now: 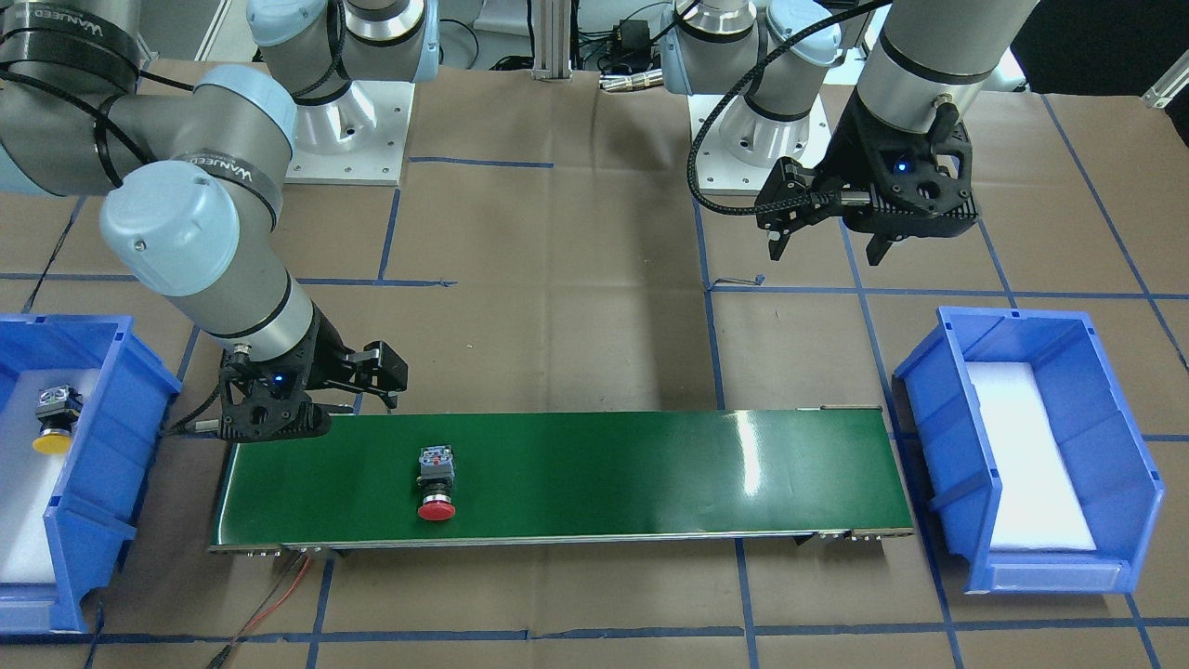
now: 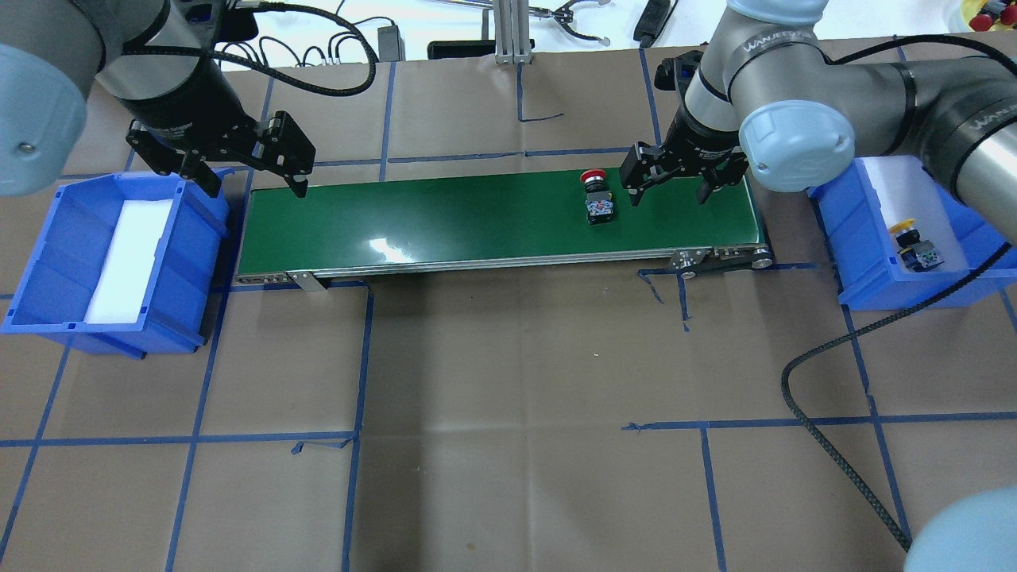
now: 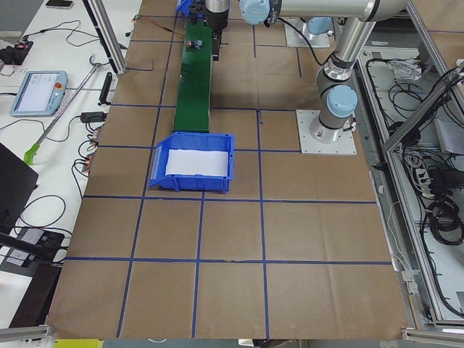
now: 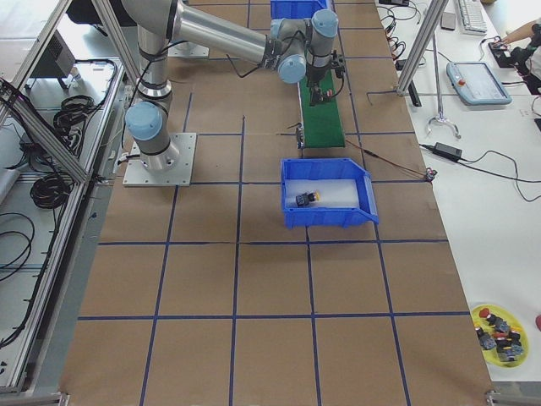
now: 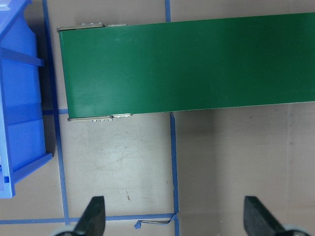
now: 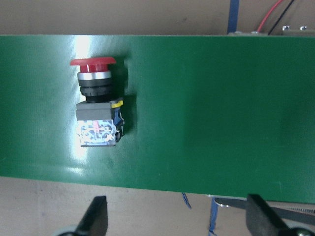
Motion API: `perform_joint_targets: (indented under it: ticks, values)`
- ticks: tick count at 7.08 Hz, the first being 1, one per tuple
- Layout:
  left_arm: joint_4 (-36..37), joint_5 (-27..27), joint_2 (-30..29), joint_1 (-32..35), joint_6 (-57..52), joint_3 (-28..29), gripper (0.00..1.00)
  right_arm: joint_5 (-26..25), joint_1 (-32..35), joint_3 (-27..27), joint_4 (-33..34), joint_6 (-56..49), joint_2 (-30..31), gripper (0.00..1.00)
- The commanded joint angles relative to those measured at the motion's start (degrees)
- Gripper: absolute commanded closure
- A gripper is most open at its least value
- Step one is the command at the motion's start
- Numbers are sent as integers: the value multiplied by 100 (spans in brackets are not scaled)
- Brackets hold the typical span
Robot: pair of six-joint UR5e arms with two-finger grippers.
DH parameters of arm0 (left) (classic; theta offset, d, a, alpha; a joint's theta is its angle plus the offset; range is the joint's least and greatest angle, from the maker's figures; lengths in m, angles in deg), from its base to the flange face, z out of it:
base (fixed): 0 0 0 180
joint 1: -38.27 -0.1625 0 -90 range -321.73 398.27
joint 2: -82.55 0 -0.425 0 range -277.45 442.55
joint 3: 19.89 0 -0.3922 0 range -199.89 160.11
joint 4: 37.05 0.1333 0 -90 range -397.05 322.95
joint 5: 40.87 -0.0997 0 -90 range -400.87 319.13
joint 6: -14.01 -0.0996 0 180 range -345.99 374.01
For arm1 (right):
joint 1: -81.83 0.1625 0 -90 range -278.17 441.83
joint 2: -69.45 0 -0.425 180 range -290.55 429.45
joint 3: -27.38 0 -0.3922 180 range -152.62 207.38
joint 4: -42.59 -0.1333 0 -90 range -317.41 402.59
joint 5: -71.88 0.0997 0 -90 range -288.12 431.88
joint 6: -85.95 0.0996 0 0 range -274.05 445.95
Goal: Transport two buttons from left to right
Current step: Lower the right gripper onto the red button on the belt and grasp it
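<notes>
Though the yellow-capped black push button [image 2: 914, 245] lay binned at frame right, the red-capped button [image 2: 594, 199] awaited the open, empty right end effector [image 2: 669, 195].

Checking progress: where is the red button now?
In the overhead view the red button lies on the green belt, toward its right end, just left of the right gripper.

Brown table [image 2: 508, 397] carries green conveyor [image 2: 477, 222] between two blue bins [image 2: 48, 254] [image 2: 854, 246].
</notes>
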Motion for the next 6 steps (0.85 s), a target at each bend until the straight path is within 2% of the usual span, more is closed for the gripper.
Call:
perform_joint_targets:
  ticks: [1,2,6]
  values:
    - [0,0,-2,0,9,-4,0,-2,5,-293,256,9,-326,0]
    - [0,0,6,0,0,-4,0,-11,5,-452,230,9,-493,0]
    - [0,0,94,0,-44,-109,0,15,14,-472,274,341,-731,0]
